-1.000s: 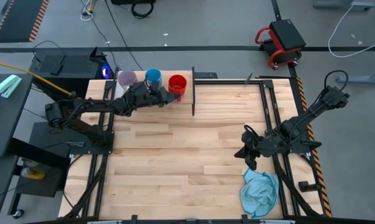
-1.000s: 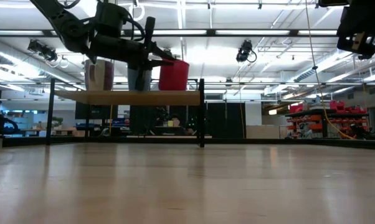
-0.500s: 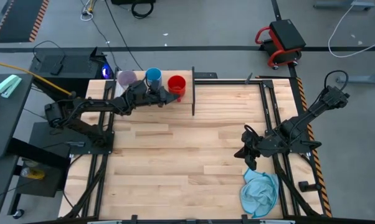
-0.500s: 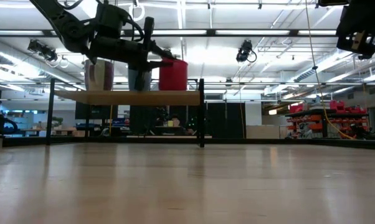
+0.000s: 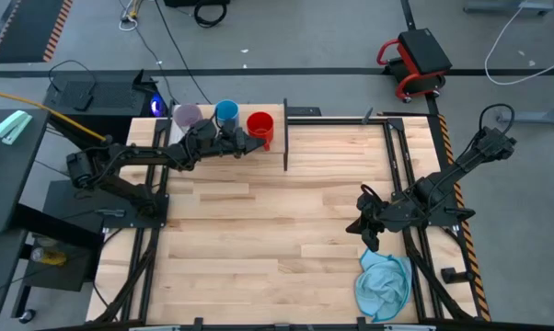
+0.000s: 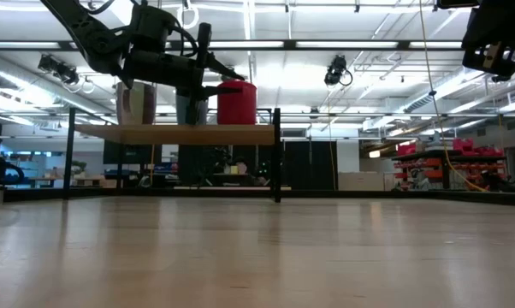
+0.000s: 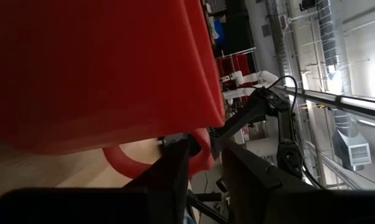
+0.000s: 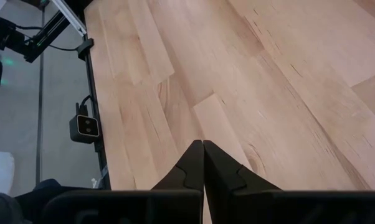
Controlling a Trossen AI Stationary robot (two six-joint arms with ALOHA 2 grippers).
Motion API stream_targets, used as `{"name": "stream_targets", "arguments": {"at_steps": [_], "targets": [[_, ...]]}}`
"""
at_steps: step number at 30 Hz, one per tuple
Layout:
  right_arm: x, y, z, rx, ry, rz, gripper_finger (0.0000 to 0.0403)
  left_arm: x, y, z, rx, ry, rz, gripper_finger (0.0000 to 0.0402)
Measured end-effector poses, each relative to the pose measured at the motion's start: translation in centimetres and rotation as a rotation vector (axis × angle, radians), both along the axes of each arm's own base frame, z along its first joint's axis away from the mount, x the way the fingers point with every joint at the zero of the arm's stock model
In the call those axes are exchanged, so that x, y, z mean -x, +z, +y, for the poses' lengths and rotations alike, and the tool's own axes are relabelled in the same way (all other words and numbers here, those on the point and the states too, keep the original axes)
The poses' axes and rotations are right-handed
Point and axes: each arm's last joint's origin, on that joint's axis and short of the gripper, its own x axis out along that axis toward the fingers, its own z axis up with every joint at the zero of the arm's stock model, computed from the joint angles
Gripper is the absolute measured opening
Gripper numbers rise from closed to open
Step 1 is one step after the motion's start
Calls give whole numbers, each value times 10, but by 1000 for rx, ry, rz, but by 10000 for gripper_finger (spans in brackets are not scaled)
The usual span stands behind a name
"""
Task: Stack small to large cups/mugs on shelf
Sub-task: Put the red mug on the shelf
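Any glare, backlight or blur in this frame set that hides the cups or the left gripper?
Low view: bright ceiling lights backlight the shelf, leaving the left gripper nearly a silhouette, though the red cup reads clearly. Left wrist view: the red cup fills the upper left of the picture, soft and close; a finger is dark. High view: evenly lit, no glare. Right wrist view: sharp, mostly tabletop.

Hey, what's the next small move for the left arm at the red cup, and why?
Probably back the left hand straight away from the red cup. The cup seems to sit on the shelf beside the blue cup, and the fingers look parted at its handle.
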Motion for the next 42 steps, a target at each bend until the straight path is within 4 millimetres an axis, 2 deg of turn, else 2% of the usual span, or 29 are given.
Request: {"name": "stream_targets", "arguments": {"at_steps": [19,26,42], "targets": [[0,0,0,21,19,-3,7,-1,13,-11,-37,14,-56,105],[0,0,0,27,25,-4,7,0,-1,-13,33,32,92,105],[0,0,0,31,28,-4,7,-1,3,-13,6,59,41,105]]}}
